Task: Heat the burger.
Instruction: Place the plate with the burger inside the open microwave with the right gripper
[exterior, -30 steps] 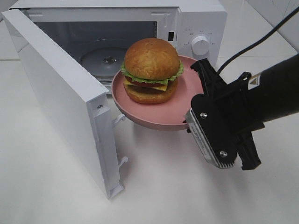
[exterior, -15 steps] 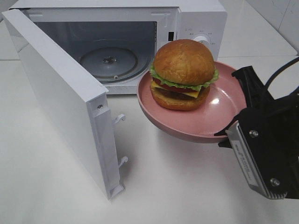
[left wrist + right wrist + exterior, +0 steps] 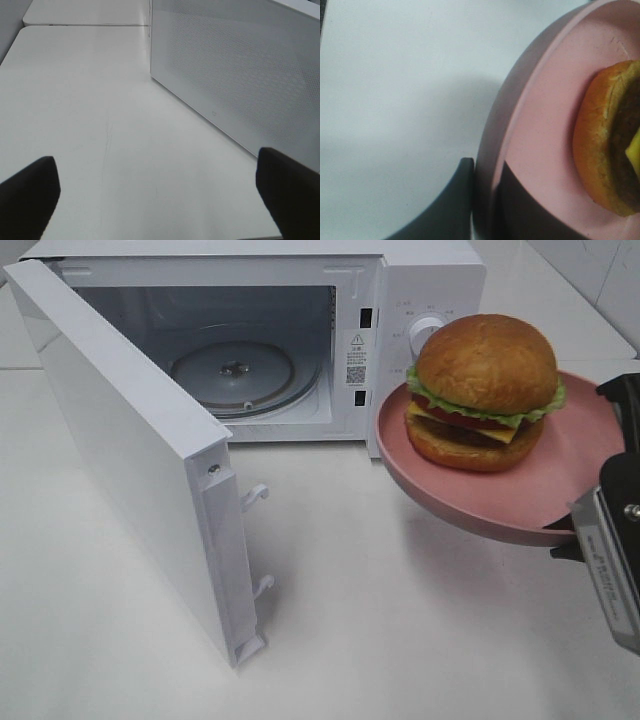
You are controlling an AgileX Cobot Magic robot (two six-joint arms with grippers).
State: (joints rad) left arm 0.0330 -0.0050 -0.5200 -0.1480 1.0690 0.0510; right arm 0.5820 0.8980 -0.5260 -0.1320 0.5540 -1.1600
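From above, the right gripper, pinching the pink plate, is carrying the burger rightward away from the open microwave. Left wrist: left gripper spread beside the microwave's open door. Right wrist: fingers clamping the plate's rim.

There was one burger; one pink plate; one white microwave; two grippers showed.

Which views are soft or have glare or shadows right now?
Exterior high: sharp, even light, gloss on the burger bun, soft shadow under the pink plate. Right wrist: close and soft, hand fingers blurred at the plate rim, plate shadow on the table. Left wrist: hand fingers dark blurs.
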